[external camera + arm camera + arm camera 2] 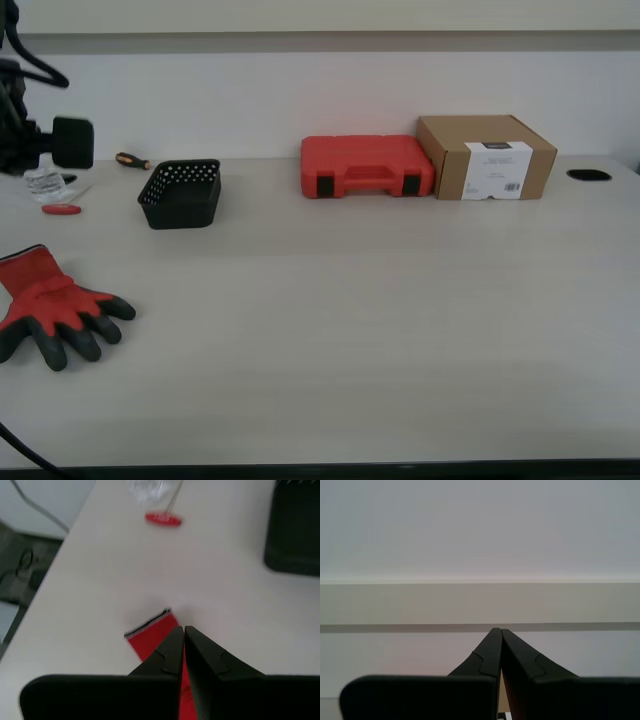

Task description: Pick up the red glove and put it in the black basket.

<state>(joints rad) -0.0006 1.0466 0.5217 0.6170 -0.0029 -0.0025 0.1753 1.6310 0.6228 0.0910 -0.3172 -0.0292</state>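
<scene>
Across the pale desk (pixel 360 330), taking the black basket (pixel 181 194) as landmark, things sort from largest to smallest. Far beyond the basket toward the exterior view's right stands a brown cardboard box (pixel 487 157), touching or just beside a red plastic tool case (pixel 366 166) that lies between box and basket. The basket itself is empty as far as its open top shows. Nearer the camera than the basket, and toward the exterior view's left, the red glove (pixel 52 305) lies flat on the desk, well apart from the basket, its red cuff toward the exterior view's left edge and its dark coated fingers spread toward the exterior view's right. Smaller still, on the basket's other side, lie a crumpled clear wrapper (pixel 46 182), an orange-handled screwdriver (pixel 132 160) and a small red pen-like item (pixel 61 209).

My first end effector (pixel 184 630) hangs directly over the glove's cuff (pixel 152 632), jaws pressed together with nothing between them. The glove's long axis runs from the cuff edge back under the jaws, roughly in line with them. My second end effector (pixel 500 631) also has its jaws together, empty, and faces only a blank wall, so the first arm is clearly the nearer one. I judge the jaws must part before descending onto the cuff.
</scene>
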